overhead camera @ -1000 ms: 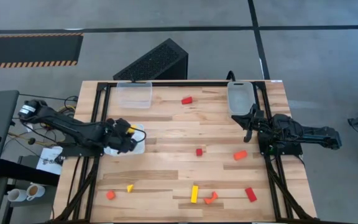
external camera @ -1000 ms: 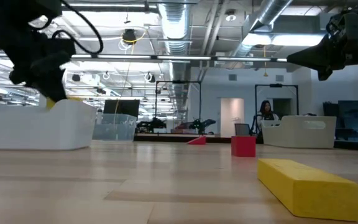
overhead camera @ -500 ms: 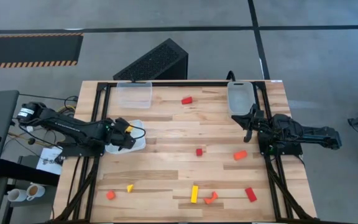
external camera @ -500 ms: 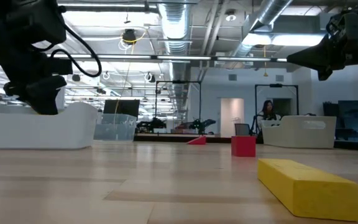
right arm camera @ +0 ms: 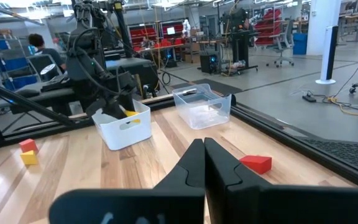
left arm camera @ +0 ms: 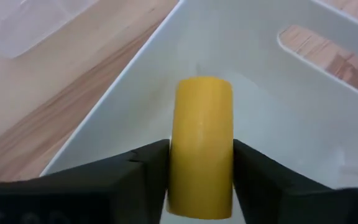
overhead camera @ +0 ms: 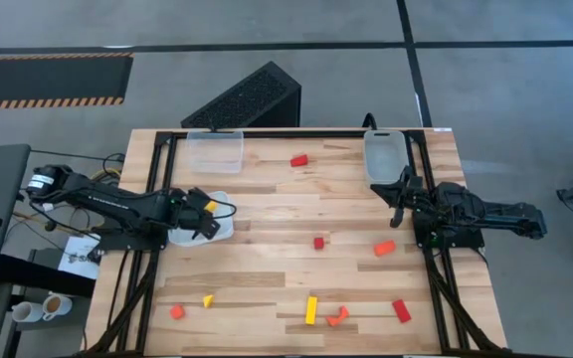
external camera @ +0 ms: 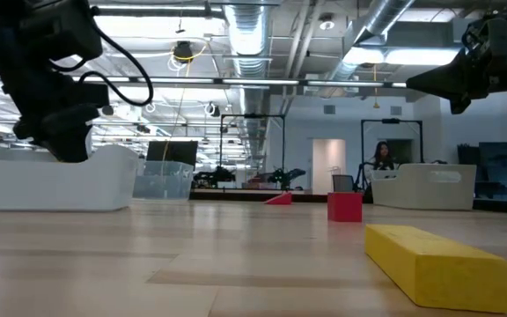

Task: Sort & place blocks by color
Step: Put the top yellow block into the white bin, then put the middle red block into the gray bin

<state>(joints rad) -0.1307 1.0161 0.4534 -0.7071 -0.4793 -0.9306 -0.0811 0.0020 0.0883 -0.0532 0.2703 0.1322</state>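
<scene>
My left gripper (overhead camera: 207,209) reaches down into the white tray (overhead camera: 223,235) at the table's left side, shut on a yellow block (left arm camera: 201,143). In the low view its tips (external camera: 65,151) sink behind the tray's wall (external camera: 51,185). Loose blocks lie flat on the table: a red wedge (overhead camera: 298,160), a red cube (overhead camera: 318,243), an orange piece (overhead camera: 384,248), a red bar (overhead camera: 401,310), a yellow bar (overhead camera: 311,309), an orange arch (overhead camera: 337,316), a small yellow piece (overhead camera: 208,299) and an orange one (overhead camera: 177,311). My right gripper (overhead camera: 398,194) waits shut and level at the right side. My left gripper pinches the yellow block by its two long sides (left arm camera: 174,163) between its two fingers (left arm camera: 145,167). The fingers slant down from the table's left and lie along the block. The block's rounded free end (left arm camera: 204,87) sticks out past them inside the tray. I cannot tell whether it touches the tray's floor.
Two bins stand at the far edge, a clear one at the left (overhead camera: 216,149) and an opaque grey one at the right (overhead camera: 384,154). A black slatted box (overhead camera: 247,99) lies behind the table. A person (external camera: 378,158) sits in the room beyond.
My left gripper has sunk into the white tray with the yellow block. In the low view the block showed above the tray's rim a second ago; now the tray's wall hides it.
</scene>
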